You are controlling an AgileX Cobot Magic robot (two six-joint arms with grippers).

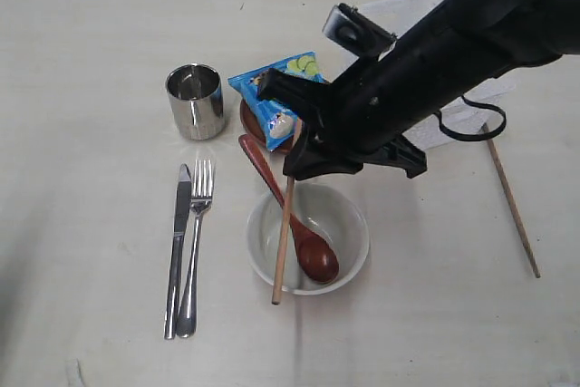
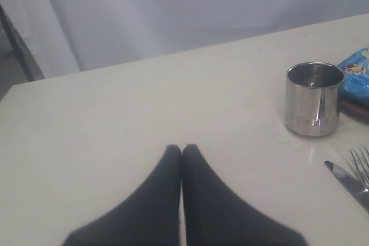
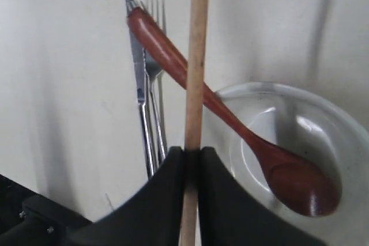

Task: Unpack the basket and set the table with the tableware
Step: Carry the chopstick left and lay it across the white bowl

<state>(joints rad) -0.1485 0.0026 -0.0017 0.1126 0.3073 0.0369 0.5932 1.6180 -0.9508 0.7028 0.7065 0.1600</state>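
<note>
Left gripper: your left gripper (image 2: pixel 181 149) sits well above the pale table (image 2: pixel 115 119), with its black tapered fingers pressed together on nothing.
Knife and fork: the steel knife (image 1: pixel 178 251) and fork (image 1: pixel 194 246) lie flat side by side, touching, left of the bowl.
Cup: the shiny cylindrical steel cup (image 1: pixel 195 101) stands upright beyond them.
Plate: the round reddish-brown plate (image 1: pixel 246 122) lies just right of the cup, mostly covered by a glossy blue chip bag (image 1: pixel 276 97).
Spoon: the dark red wooden spoon (image 1: pixel 313 256) rests its oval head inside the bowl, and its handle leans over the rim toward the plate.
Bowl: the smooth pale bowl (image 1: pixel 349 224) stands upright near the middle.
Chopstick: a slim brown chopstick (image 1: pixel 280 260) crosses over the spoon's handle and the bowl's near rim.
Right gripper: your right gripper (image 3: pixel 193 154) is pinched narrow on that chopstick's upper part.
Basket: the white basket (image 1: pixel 394 6) sits at the far right, and you see little of it behind the arm.
Second chopstick: the second chopstick (image 1: pixel 514 206) lies flat on the table, well right of the bowl.
</note>
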